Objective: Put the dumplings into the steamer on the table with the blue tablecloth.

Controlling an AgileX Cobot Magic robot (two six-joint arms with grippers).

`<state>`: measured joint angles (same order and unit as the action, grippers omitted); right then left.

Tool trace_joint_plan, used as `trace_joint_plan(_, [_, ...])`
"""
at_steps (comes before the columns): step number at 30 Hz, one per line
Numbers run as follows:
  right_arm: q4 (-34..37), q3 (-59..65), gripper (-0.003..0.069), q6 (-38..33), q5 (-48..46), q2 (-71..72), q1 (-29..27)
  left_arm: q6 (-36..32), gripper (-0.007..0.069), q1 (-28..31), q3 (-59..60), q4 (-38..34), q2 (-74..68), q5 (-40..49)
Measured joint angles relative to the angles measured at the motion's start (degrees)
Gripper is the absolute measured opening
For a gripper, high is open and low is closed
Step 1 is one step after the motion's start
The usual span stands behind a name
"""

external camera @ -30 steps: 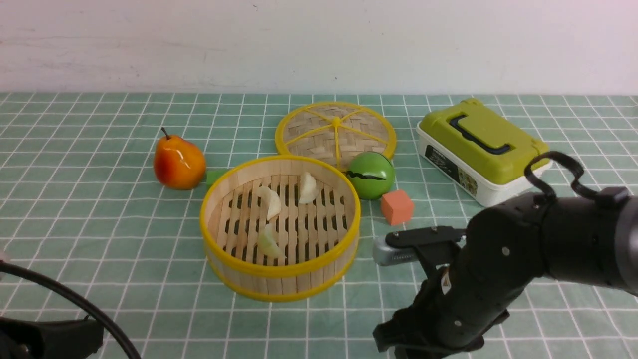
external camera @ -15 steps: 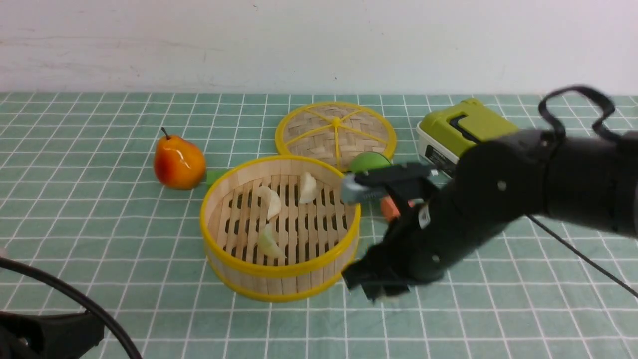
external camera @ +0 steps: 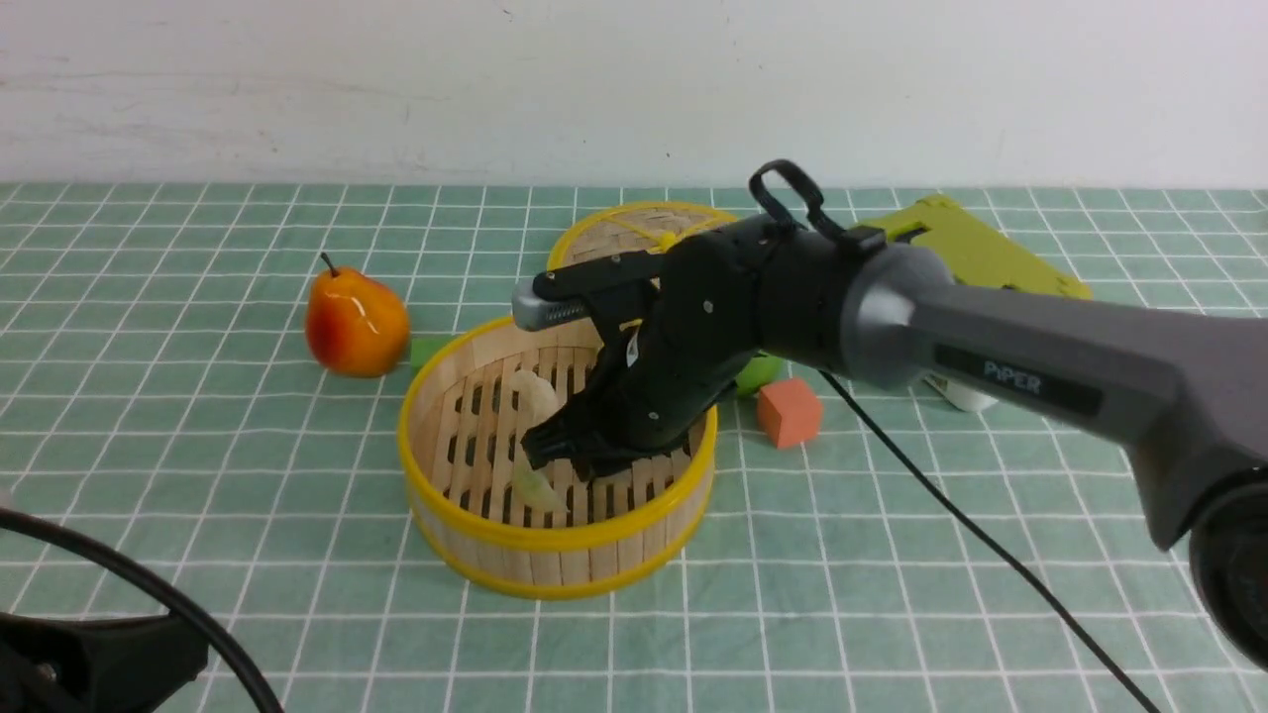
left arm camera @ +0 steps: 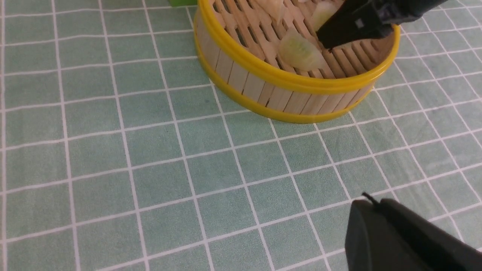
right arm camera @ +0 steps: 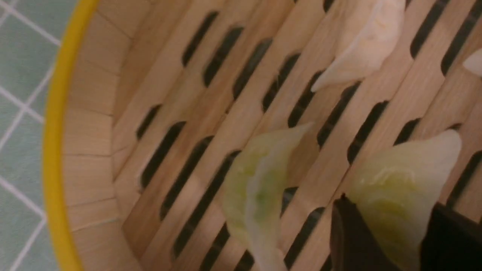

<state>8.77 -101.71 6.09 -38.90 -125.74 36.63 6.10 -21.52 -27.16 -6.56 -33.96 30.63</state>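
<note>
Nearest us, the left gripper (left arm camera: pixel 391 241) is over the blue tablecloth (external camera: pixel 198 446) with only one dark finger in shot, so we cannot tell whether it is spread or pressed together. Ahead, the right gripper (external camera: pixel 584 460) is down inside the steamer (external camera: pixel 555 564), pinching a yellow-green dumpling (right arm camera: pixel 399 180). A second yellow-green dumpling (right arm camera: pixel 256 195) lies just beside its fingers and a cream-white dumpling (right arm camera: pixel 361 41) a little beyond. Past that hand we see an orange cube (external camera: pixel 790 411) to its right, a pear (external camera: pixel 355 322) to its left, and the woven lid (external camera: pixel 594 243) and green box (external camera: pixel 981 259) behind.
</note>
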Motion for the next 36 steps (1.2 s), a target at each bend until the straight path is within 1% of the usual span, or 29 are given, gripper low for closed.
trace_joint_plan(1, [-0.37, -0.11, 0.0218, 0.83, 0.05, -0.19, 0.0, 0.0, 0.0014, 0.0, 0.0, 0.0, 0.0, 0.0])
trace_joint_plan(3, [-2.42, -0.39, 0.0269, 3.82, 0.05, -0.27, 0.0, 0.0, 0.0016, 0.0, 0.0, 0.0, 0.0, 0.0])
trace_joint_plan(5, [-4.2, -0.57, 0.0336, 6.51, -0.54, -0.34, 0.0, 0.0, 0.0017, 0.0, 0.05, 0.0, 0.0, 0.0])
trace_joint_plan(7, [-4.99, -0.57, 0.0384, 7.65, -1.42, -0.24, -0.05, 0.0, 0.0017, 0.0, 0.07, 0.0, 0.0, 0.0])
trace_joint_plan(8, [-5.06, -0.57, 0.0388, 7.76, -1.53, -0.27, -0.05, 0.0, 0.0017, 0.0, 0.07, 0.0, 0.0, 0.0])
trace_joint_plan(9, [-5.22, -0.57, 0.0429, 8.24, -2.74, 0.6, -0.05, 0.0, 0.0017, 0.0, 0.07, 0.0, 0.0, 0.0])
trace_joint_plan(12, [-5.22, -0.57, 0.0455, 8.38, -4.63, 3.72, -0.05, 0.0, 0.0017, 0.0, 0.07, 0.0, 0.0, 0.0])
trace_joint_plan(15, [-5.89, -0.57, 0.0451, 7.8, -7.0, 10.4, -0.05, 0.0, 0.0017, 0.0, 0.07, 0.0, 0.0, 0.0])
trace_joint_plan(18, [-7.96, -0.57, 0.0414, 6.06, -10.15, 20.4, 0.0, 0.0, 0.002, 0.0, 0.07, 0.0, 0.0, 0.0])
trace_joint_plan(22, [-12.63, 4.61, 0.029, 4.63, -12.23, 36.2, 0.0, 0.0, 0.002, 0.0, 0.07, 0.0, 0.0, 0.0])
trace_joint_plan(24, [-13.48, 7.36, 0.0252, 4.53, -11.99, 39.96, 0.0, 0.0, 0.002, 0.0, 0.07, 0.0, 0.0, 0.0])
trace_joint_plan(25, [-14.26, 12.26, 0.0198, 4.48, -11.05, 45.12, 0.0, 0.0, 0.002, 0.0, 0.07, 0.0, 0.0, 0.0])
trace_joint_plan(26, [-14.46, 17.27, 0.0151, 4.48, -9.1, 50.0, 0.0, 0.0, 0.002, 0.0, 0.07, 0.0, 0.0, 0.0])
trace_joint_plan(29, [-14.65, 31.78, 0.0043, 4.48, -2.99, 58.19, 0.0, 0.0, 0.002, 0.0, 0.07, 0.0, 0.0, 0.0])
trace_joint_plan(30, [-14.65, 32.78, 0.0036, 4.48, -1.85, 58.68, 0.0, 0.0, 0.002, 0.0, 0.07, 0.0, 0.0, 0.0])
trace_joint_plan(31, [-14.6, 38.75, 0.0001, 4.48, 1.38, 61.63, 0.0, 0.0, 0.002, 0.0, 0.07, 0.0, 0.0, 0.0])
trace_joint_plan(32, [-14.24, 44.46, -0.0015, 4.48, 4.61, 63.61, 0.0, 0.0, 0.002, 0.0, 0.07, 0.0, 0.0, 0.0])
trace_joint_plan(34, [-12.84, 52.9, -0.002, 4.48, 9.73, 65.82, 0.0, 0.0, 0.002, 0.0, 0.07, 0.0, 0.0, 0.0])
trace_joint_plan(36, [-11.01, 58.45, -0.002, 4.48, 13.26, 67.23, 0.0, 0.0, 0.0022, 0.0, 0.07, 0.0, 0.0, 0.0])
